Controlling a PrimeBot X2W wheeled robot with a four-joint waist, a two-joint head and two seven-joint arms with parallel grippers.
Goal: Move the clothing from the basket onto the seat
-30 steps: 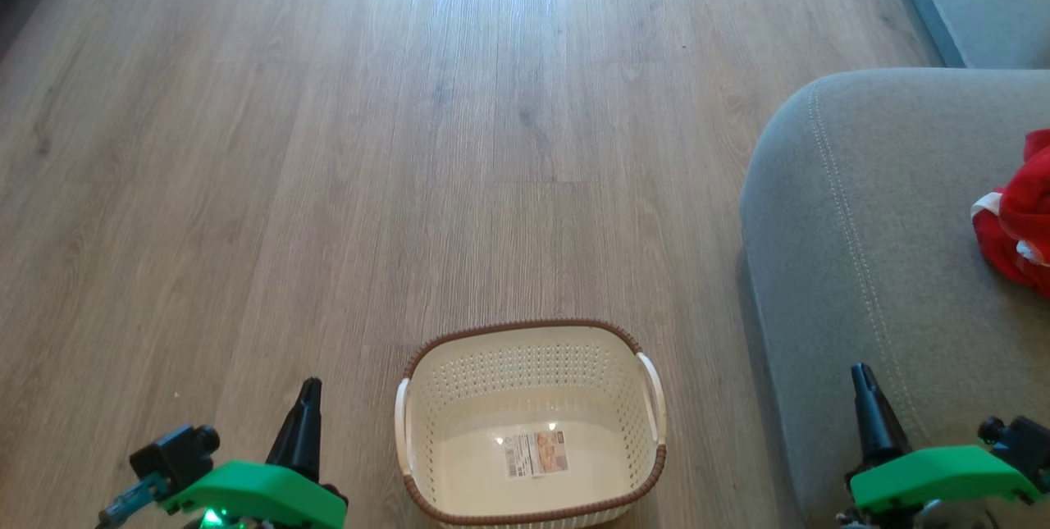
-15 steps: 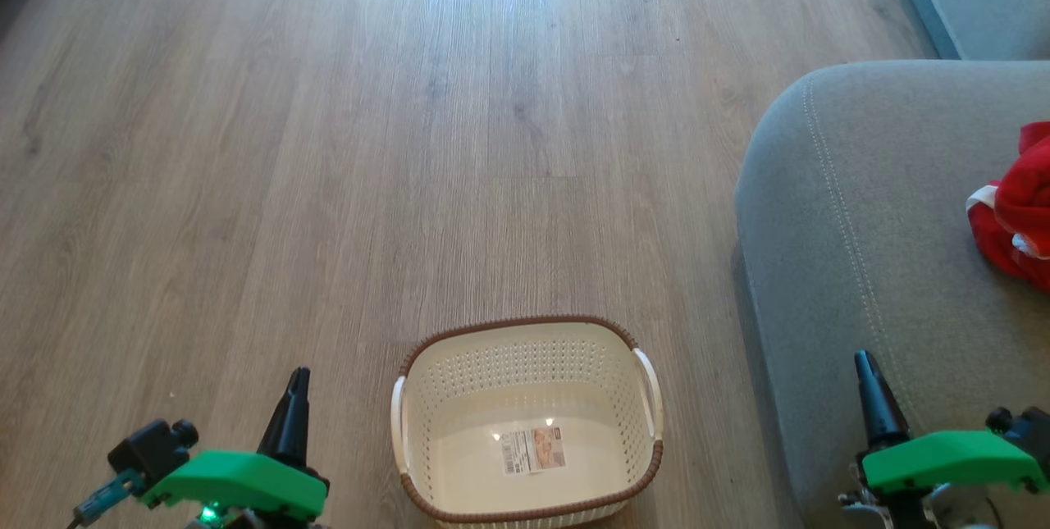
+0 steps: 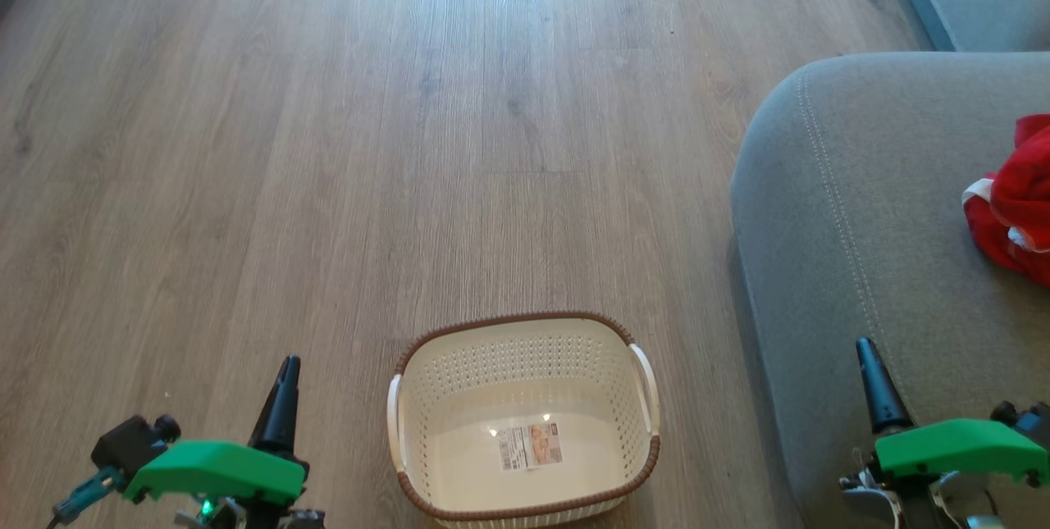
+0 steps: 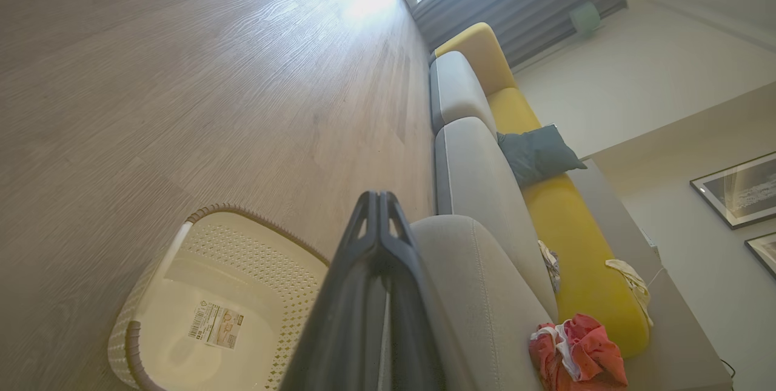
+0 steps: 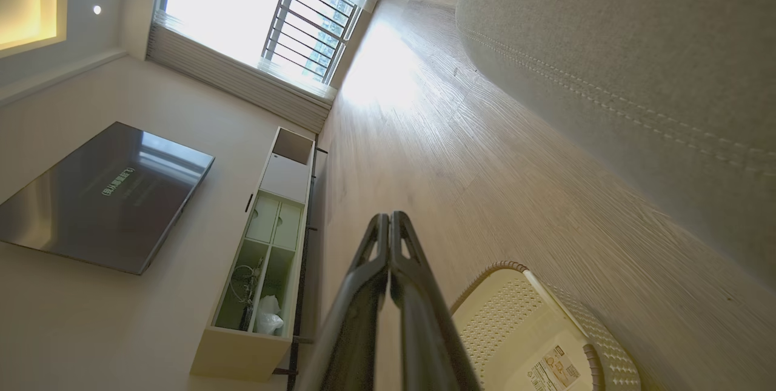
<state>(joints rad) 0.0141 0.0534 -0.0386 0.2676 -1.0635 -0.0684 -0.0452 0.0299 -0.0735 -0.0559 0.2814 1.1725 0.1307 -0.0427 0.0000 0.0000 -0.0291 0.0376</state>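
Evidently the bright red soft clothing (image 3: 1015, 213) lay on the large grey upholstered seat (image 3: 853, 209), and the oval cream plastic basket (image 3: 525, 320) stood empty. The left gripper (image 3: 285, 369) and right gripper (image 3: 868, 357), fingers pressed together, held nothing; parking the 2 arms clear of the basket seemed wisest.

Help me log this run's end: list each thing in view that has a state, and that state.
basket: upright on the floor, empty apart from its label.
clothing: crumpled in a heap on the seat.
seat: bearing the clothing.
left gripper: shut, holding nothing.
right gripper: shut, holding nothing.
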